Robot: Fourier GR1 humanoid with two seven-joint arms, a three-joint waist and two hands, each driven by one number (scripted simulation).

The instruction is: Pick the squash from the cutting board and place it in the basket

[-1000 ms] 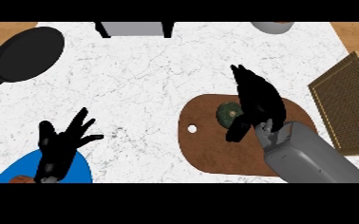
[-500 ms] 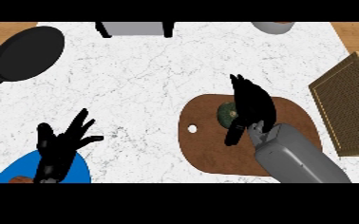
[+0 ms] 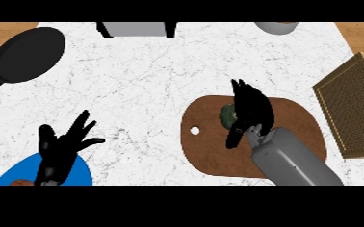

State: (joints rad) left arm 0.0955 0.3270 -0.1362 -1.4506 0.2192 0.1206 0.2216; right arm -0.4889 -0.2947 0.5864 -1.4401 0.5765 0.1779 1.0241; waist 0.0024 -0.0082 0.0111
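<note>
The white marble counter [image 3: 156, 81] carries an oval brown cutting board [image 3: 213, 149] right of centre. The woven basket [image 3: 344, 106] sits at the right edge, cut off by the frame. The right hand [image 3: 250, 108] rests over the squash [image 3: 229, 115], fingers extended forward and thumb angled down, with no closure visible. Only a dark green sliver of the squash shows (long axis cannot be determined). The left hand [image 3: 60, 146] rests open at lower left, above a blue plate [image 3: 78, 173].
</note>
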